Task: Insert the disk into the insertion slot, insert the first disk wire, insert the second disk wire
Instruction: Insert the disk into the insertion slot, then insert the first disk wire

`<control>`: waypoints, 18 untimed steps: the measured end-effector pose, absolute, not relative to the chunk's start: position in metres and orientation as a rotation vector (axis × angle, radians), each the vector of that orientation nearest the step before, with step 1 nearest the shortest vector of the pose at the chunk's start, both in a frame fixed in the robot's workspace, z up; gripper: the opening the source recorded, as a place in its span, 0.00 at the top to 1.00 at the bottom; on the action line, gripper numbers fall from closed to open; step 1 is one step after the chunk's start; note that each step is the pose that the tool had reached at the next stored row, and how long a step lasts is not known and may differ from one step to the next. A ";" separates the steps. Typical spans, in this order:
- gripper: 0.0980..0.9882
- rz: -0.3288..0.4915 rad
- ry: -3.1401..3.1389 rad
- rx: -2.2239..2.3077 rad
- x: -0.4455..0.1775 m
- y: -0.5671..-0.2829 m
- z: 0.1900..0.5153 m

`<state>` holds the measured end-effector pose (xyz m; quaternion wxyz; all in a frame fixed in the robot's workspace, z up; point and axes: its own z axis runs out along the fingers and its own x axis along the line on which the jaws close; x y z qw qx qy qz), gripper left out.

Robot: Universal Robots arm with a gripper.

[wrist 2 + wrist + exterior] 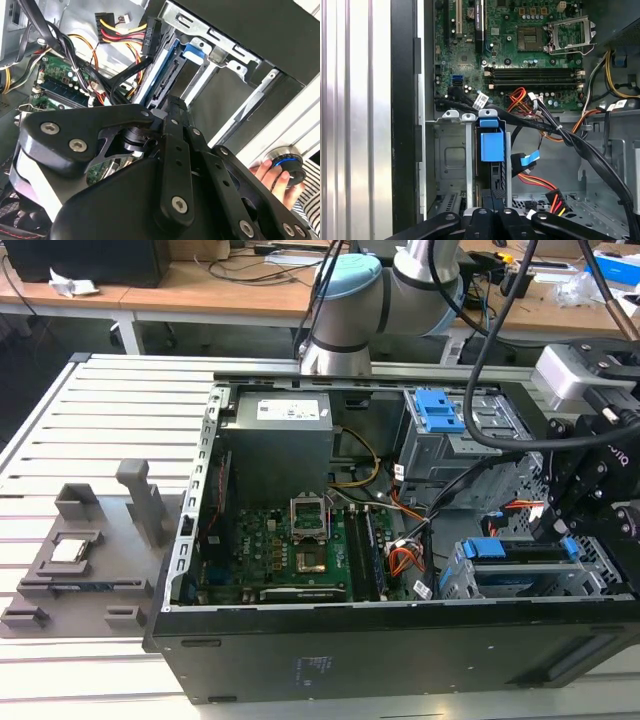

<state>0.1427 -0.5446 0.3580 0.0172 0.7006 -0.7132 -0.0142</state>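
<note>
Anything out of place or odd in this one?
A person's hand grips a blue-ringed knob beside the computer case. Inside, a power connector on red and yellow wires lies loose, plugged into nothing.

Your exterior view stands back, looking down at a slant into the open computer case (350,660). Your first wrist view hangs close, facing straight down on the motherboard (520,45) and insertion slot (470,165). Your second wrist view, closer, tilts toward both. All 3 share them.
</note>
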 end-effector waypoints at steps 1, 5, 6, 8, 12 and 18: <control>0.99 -0.044 -2.216 2.177 0.143 -0.545 0.358; 0.99 -0.044 -2.216 2.177 0.143 -0.545 0.358; 0.99 -0.044 -2.217 2.177 0.143 -0.545 0.358; 0.99 -0.044 -2.216 2.177 0.143 -0.545 0.358; 0.99 -0.044 -2.216 2.177 0.144 -0.545 0.358; 0.84 -0.044 -2.216 2.177 0.144 -0.545 0.358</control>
